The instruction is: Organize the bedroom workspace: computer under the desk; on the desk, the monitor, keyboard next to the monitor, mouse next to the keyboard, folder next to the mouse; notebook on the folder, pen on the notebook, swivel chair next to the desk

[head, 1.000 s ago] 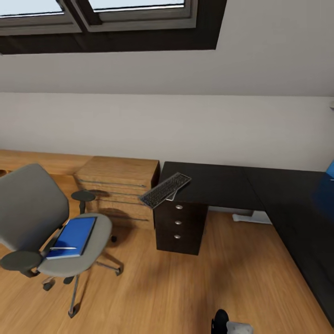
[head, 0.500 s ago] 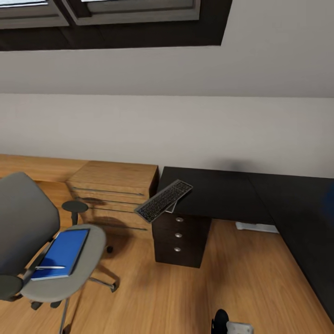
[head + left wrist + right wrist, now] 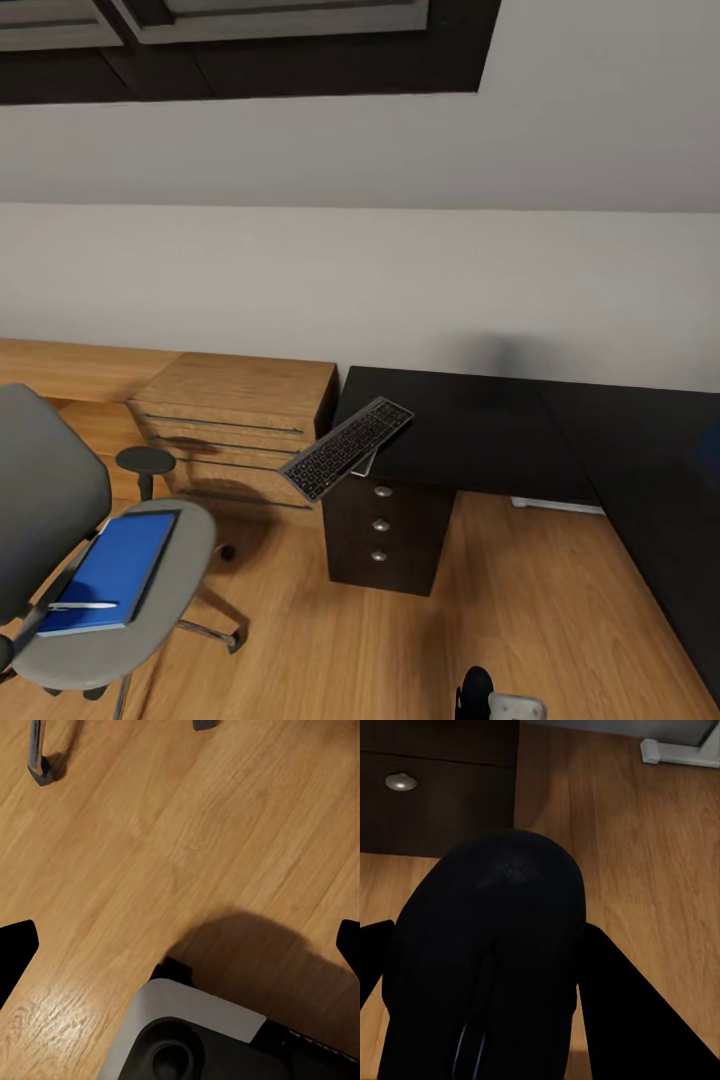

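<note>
mouse: small, light, hard, smooth and rounded, likely slippery; best pinched across its flanks
mouse location: between right pincer fingers, clenched on it, long axis along the fingers
left pincer: released, over bare floor
keyboard: stiff, slim; long axis diagonal, overhanging table corner
folder: thin, on swivel chair seat, pen on top
</note>
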